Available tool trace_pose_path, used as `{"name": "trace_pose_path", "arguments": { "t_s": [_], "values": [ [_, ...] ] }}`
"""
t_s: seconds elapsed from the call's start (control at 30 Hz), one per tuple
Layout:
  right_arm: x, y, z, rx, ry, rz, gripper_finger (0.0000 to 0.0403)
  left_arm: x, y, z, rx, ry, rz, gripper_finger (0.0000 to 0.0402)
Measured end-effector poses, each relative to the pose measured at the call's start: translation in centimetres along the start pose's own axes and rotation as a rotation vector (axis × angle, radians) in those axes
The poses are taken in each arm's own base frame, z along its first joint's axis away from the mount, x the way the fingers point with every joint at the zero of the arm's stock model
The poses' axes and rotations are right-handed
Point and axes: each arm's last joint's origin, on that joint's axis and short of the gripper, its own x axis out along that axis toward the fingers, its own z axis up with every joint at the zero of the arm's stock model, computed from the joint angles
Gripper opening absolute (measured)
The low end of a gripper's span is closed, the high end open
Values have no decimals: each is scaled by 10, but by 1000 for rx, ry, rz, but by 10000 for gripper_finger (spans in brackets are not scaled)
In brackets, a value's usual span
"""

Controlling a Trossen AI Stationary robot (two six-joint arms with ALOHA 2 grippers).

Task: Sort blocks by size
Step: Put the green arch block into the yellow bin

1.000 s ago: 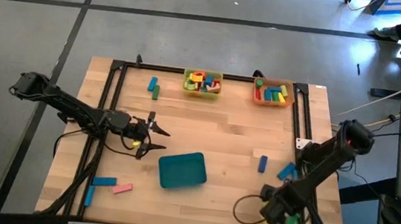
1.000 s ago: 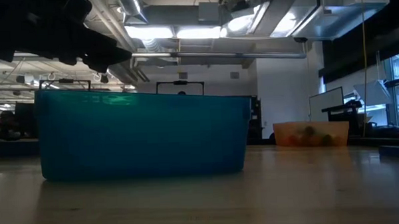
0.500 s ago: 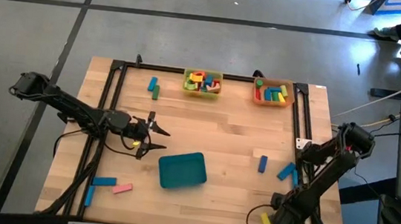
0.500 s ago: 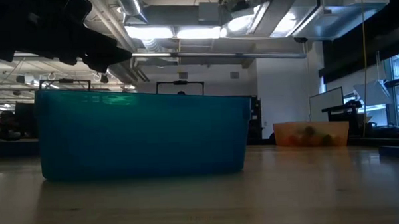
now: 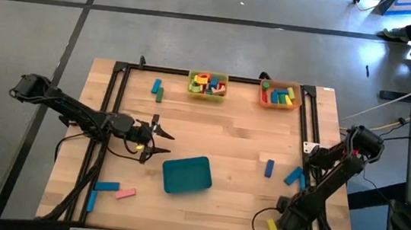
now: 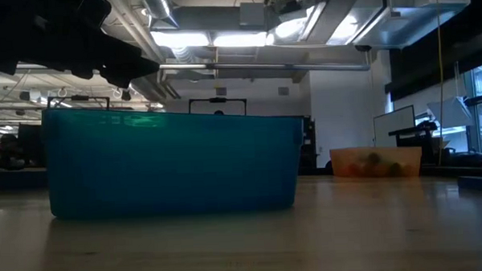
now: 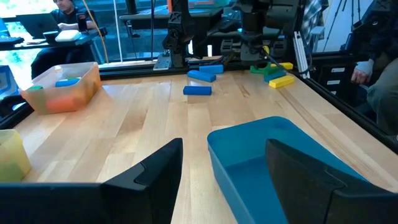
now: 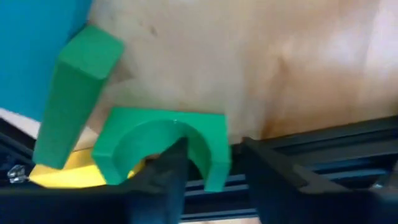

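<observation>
Right gripper (image 8: 208, 165): down at the near right corner of the table, fingers straddling one leg of a green arch block (image 8: 165, 146), one finger inside the arch, the other outside; gap narrow, but whether the pads actually pinch the leg cannot be told.
Green arch block: lying flat on the wood, right against the black frame rail (image 8: 323, 140) at the table edge.
Green bar (image 8: 74, 93): just beside the arch, tilted, one end raised.
Yellow block (image 8: 65, 174): peeking out under the green bar and the arch.
Right arm from above (image 5: 333, 174): folded down over the corner pile, hiding most of it; a yellow piece (image 5: 271, 227) showing at its side.
Left gripper (image 5: 158, 142): hovering mid-table, left of centre, fingers spread wide, nothing between them.
Teal tray (image 5: 186, 173): just beyond the left fingertips, nothing seen inside from the wrist view.
Yellow tray (image 5: 207, 84): far edge, centre, heaped with mixed blocks.
Orange tray (image 5: 280, 94): far edge, right of the yellow one, holding green, blue and orange pieces.
Loose blocks, far left: a blue one (image 5: 156, 85) and a green one (image 5: 159, 94), side by side.
Loose blocks, near left: blue bar (image 5: 106, 186), pink bar (image 5: 126, 193), another blue bar (image 5: 91, 201) by the rail.
Loose blocks, right: small blue block (image 5: 269, 168) and an angled blue one (image 5: 293, 175), close to the right arm.
</observation>
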Motion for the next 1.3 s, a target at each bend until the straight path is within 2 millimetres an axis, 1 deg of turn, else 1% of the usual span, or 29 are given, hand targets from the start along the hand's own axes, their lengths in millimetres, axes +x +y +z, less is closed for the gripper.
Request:
{"name": "trace_pose_path", "arguments": {
  "t_s": [0.13, 0.2, 0.37, 0.53, 0.63, 0.73, 0.93, 1.07, 1.3],
  "values": [
    [0, 0, 0, -29, 12, -1, 61, 0, 0, 0, 0, 1, 0, 212],
    [-2, 1, -1, -37, 20, 10, 35, 0, 0, 0, 0, 0, 0, 212],
    [-3, 2, -1, -39, 18, 13, 34, 0, 0, 0, 0, 0, 0, 212],
    [-14, 2, 5, -26, 4, 0, 44, 0, 0, 0, 0, 0, 0, 212],
    [-27, -1, 11, -33, 0, -4, 38, 0, 0, 0, 0, 0, 0, 212],
    [-42, -7, 17, -31, -11, -29, 37, 0, 0, 0, 0, 0, 0, 212],
    [-78, -22, 32, -11, -122, -25, 38, 0, 0, 0, 0, 2, 0, 212],
    [-104, -34, 46, 9, -297, -18, 37, 0, 0, 0, 0, 2, 0, 212],
    [-146, -59, 77, 78, -661, -133, 39, 0, 0, 0, -4, 1, 0, 212]
  ]
}}
